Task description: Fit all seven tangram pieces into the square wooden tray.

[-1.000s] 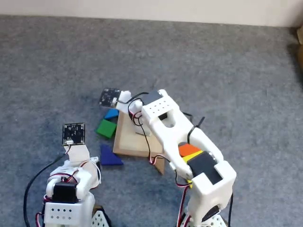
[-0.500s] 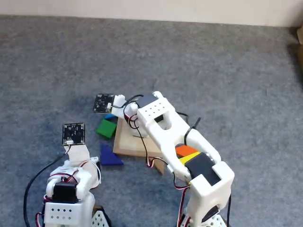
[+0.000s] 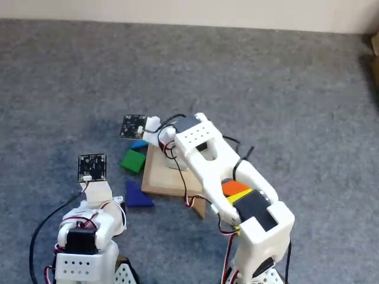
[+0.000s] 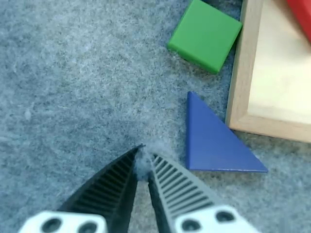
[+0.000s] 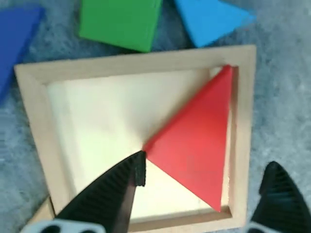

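- Over the wooden tray, the right gripper hangs with its jaws spread wide and nothing between them; judged as a stance for nudging or having set down a piece, not for carrying
- Under that gripper the red triangle lies flat inside the tray, long edge along one wall, apex toward the middle; this seating leaves the rest of the floor free for other pieces
- The tray floor that shows holds the red triangle and no other piece
- Just outside one tray wall lie the green square and the light blue triangle, near each other
- The left gripper is low over the grey carpet, jaws nearly together, gripping nothing
- The dark blue triangle lies beside it, by the tray's rim, within easy reach as a likely next pick
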Tool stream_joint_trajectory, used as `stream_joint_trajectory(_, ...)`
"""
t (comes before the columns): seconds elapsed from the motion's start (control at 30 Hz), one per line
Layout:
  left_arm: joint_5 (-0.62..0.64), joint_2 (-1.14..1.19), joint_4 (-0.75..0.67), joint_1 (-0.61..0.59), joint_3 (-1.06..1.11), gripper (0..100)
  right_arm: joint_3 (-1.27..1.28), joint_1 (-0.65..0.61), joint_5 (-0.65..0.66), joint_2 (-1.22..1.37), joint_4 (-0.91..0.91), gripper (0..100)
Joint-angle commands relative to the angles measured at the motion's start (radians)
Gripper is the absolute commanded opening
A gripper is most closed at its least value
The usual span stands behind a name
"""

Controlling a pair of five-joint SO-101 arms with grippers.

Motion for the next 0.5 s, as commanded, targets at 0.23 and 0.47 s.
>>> stream_joint_trajectory(0.23, -0.002, -0.010, 0.005, -0.008, 0.021, 0, -0.111, 0.030, -0.129, -0.173, 0.156, 18.6)
stream_joint_trajectory(0.47, -0.002, -0.010, 0.005, -0.008, 0.021, 0, -0.074, -0.010, -0.496, -0.165, -0.041, 13.3)
